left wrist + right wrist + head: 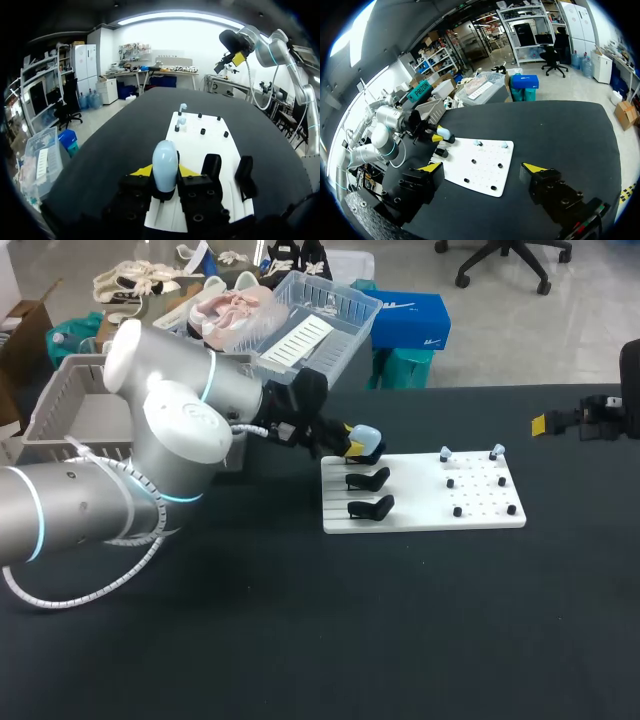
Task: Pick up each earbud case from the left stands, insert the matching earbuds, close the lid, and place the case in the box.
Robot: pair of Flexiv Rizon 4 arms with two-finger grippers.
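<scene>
A black table (300, 640) carries a white board (420, 518) near its middle. The robot's left arm (150, 440) comes in from the left side, and its pincer (355, 448) is at the board's far left corner. The pincer is closed on a pale blue earbud case (366, 437), one yellow-tipped finger pressed against each side. In the left wrist view the earbud case (165, 165) stands upright between those fingers. Whether its base touches a stand below it cannot be made out.

Just beside the held case, on the board's left part, stand two empty black stands (369, 480) (371, 507), one nearer the robot than the other. The right part of the board has rows of small black pegs (480, 490). Two pale earbuds (445, 452) (497, 451) sit on the far row of pegs, well apart from the case.

The right pincer (483, 170) hangs at the table's far right edge, well apart from the board. Its two fingers are spread wide and hold nothing. From its wrist view, the white board lies ahead of it and the left arm is to the left of the board.

A grey open box (60, 400) stands at the table's far left, partly hidden behind the left arm.
</scene>
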